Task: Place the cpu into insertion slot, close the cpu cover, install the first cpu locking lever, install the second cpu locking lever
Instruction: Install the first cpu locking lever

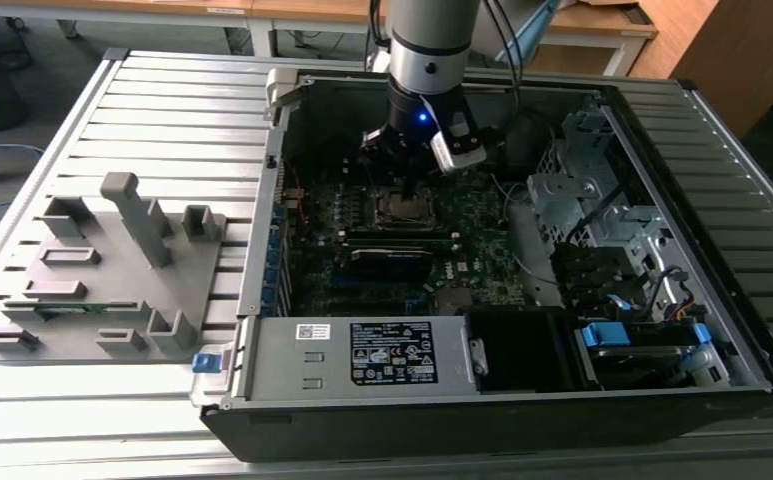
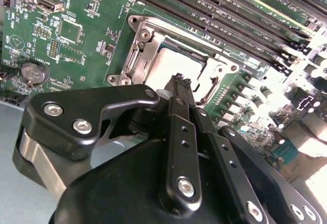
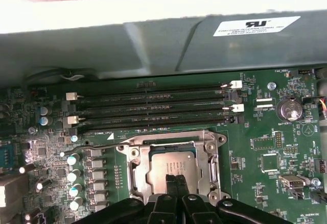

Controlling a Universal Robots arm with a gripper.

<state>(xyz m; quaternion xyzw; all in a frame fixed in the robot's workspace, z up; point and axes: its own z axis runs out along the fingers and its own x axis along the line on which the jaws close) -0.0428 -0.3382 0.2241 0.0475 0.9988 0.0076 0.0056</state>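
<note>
The cpu is a dull silver square lying flat in the insertion slot on the green motherboard. The silvery cpu cover lies down around it as a frame, with the chip's top showing through the cut-out. My gripper hangs just above the chip with its black fingers pressed together and nothing between them. In the second wrist view the gripper has its tips over the chip's edge. I cannot tell whether they touch it. A thin wire lever sticks out past one socket corner.
Long black memory slots run beside the socket, with the grey case wall behind them. A coin battery sits on the board. The power supply and drive cage bound the case. A grey fixture tray lies at the exterior view's left.
</note>
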